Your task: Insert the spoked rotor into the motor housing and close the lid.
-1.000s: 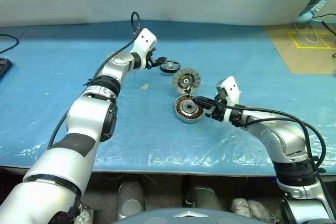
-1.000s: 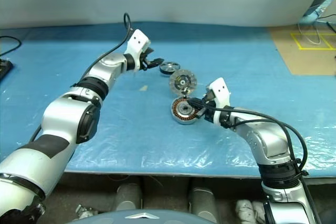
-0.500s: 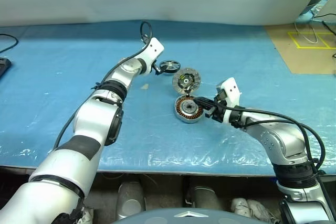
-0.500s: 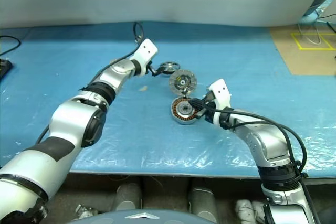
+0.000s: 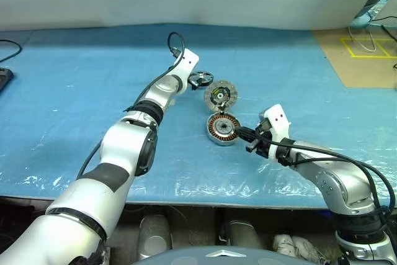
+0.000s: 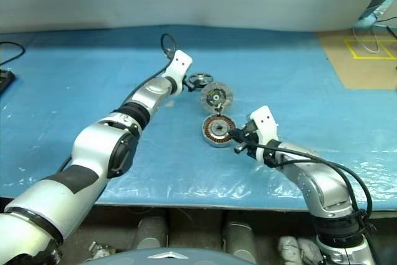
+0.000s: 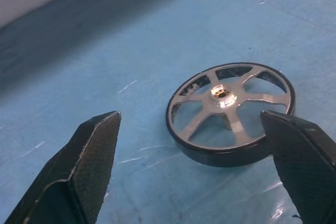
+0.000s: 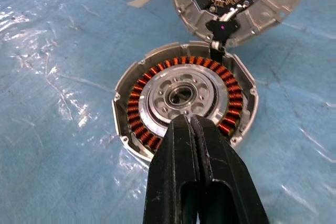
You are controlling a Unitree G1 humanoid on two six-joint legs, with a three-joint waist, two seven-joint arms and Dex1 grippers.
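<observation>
Swung in toward the spoked rotor (image 7: 230, 114) since a second ago, left gripper (image 7: 199, 171) now frames it with jaws spread wide, one finger (image 7: 79, 171) well off to one side, the other (image 7: 304, 166) just beside the dark rim, nothing gripped yet. Lies flat on the blue desk (image 5: 74, 91), rotor untouched, silver spokes and hub facing up, at the far side of the group of parts (image 5: 200, 79). Sits just nearer, the lid (image 5: 220, 94), dark inner face with its circuit parts turned up, edge close against the motor housing (image 5: 223, 128), seemingly joined to it by a short dark link. Rests open toward the near edge, housing with copper windings ringing a grey centre, empty of any rotor. Pulled back from the housing rim as well, right gripper (image 5: 243, 135), jaws closed on nothing, tips hanging just at the cup's right side. Reads as the reach for the rotor nearly complete: closing on the rim looks like the next need, with insertion and lid closing both not yet done.
</observation>
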